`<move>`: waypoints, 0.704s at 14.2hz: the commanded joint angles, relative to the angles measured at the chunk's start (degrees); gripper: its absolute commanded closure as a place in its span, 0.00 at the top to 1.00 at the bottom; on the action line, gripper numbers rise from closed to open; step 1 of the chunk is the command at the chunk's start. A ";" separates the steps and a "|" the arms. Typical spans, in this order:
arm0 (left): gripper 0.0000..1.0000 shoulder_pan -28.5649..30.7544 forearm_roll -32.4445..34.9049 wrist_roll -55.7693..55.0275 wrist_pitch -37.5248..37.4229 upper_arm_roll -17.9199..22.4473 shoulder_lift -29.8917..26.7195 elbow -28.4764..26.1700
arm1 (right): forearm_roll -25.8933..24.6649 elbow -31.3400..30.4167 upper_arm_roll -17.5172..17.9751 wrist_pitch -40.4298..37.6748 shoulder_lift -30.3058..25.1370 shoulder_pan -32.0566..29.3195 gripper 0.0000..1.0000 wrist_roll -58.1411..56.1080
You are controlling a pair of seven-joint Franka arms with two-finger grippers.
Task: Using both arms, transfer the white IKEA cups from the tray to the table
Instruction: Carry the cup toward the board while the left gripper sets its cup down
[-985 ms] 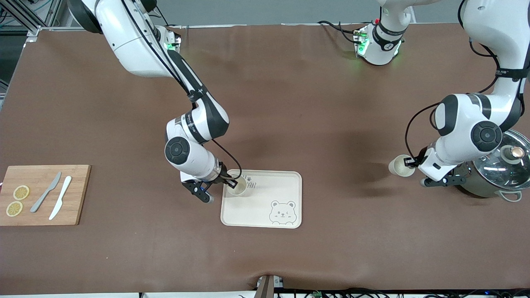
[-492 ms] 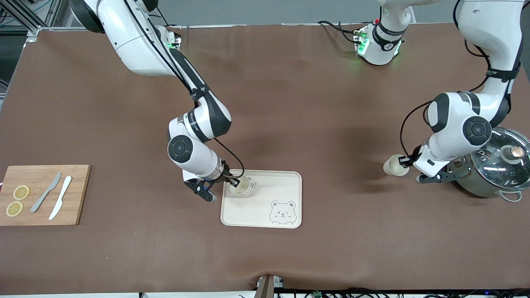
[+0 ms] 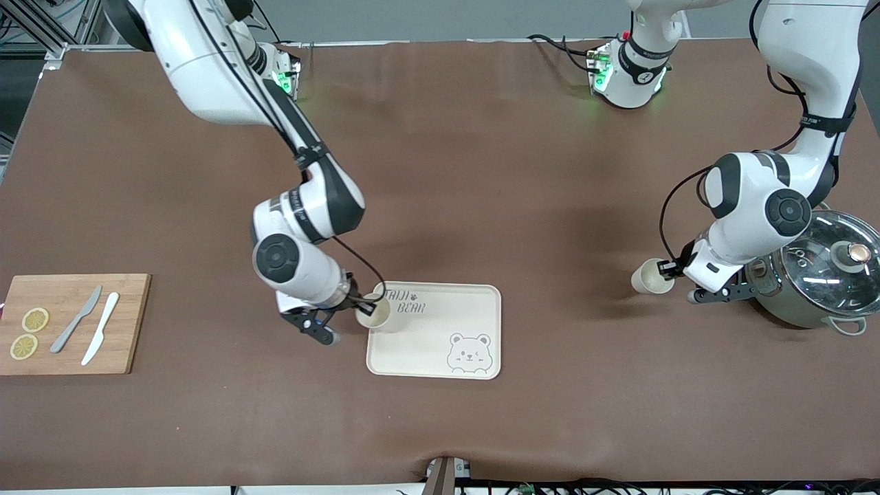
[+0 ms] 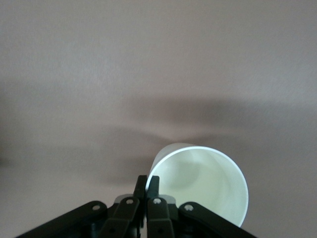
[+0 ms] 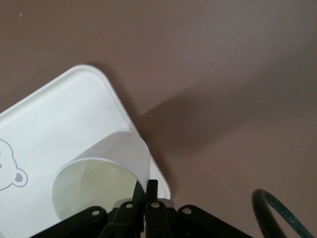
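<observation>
Two white IKEA cups are in view, each pinched by its rim. My right gripper (image 3: 357, 306) is shut on one cup (image 3: 373, 314) over the corner of the bear tray (image 3: 440, 344) nearest the right arm's end of the table. The right wrist view shows that cup (image 5: 104, 178) with its wall clamped between the gripper (image 5: 147, 186) fingers, above the tray's rim (image 5: 59, 114). My left gripper (image 3: 665, 269) is shut on the other cup (image 3: 646, 277), tilted over bare table beside the pot. In the left wrist view this cup (image 4: 203, 183) hangs from the gripper (image 4: 147, 181).
A steel pot with a glass lid (image 3: 821, 271) stands close under the left arm's wrist. A wooden cutting board (image 3: 69, 323) with two knives and lemon slices lies at the right arm's end of the table. Brown table lies between the tray and the pot.
The right gripper has carried its cup from over the tray's inside to the tray's corner, uncovering the lettering. The left gripper and its cup have shifted slightly toward the tray.
</observation>
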 commanded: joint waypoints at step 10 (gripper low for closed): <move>0.19 0.70 -1.86 0.54 11.32 -1.74 3.27 -1.67 | -3.20 -23.24 0.60 -7.88 -20.46 -20.03 0.00 -37.99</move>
